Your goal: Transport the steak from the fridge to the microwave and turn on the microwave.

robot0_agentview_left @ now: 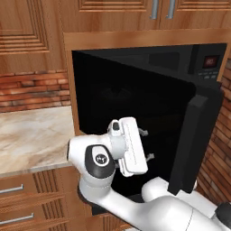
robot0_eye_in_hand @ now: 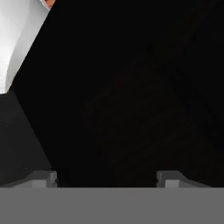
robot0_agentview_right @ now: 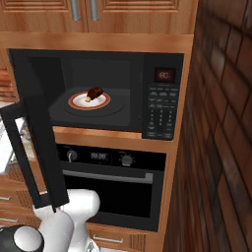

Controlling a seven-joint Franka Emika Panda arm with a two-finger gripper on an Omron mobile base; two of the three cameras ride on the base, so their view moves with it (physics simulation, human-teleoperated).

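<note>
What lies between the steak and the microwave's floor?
A white plate with an orange rim: in the right base view, the steak rests on it inside the open microwave.

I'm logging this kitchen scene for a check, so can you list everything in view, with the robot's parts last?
microwave: one, black, built into the wood cabinetry, door swung open
plate: one, white with a red-brown rim, inside the microwave
steak: one, dark reddish-brown, on the plate
oven: one, black with knobs, below the microwave
upper cabinets: wood, above the microwave
counter: one, pale marble, left of the microwave
brick wall: red-brown, at right
claw: one, dark tips, open, facing the dark door
</note>
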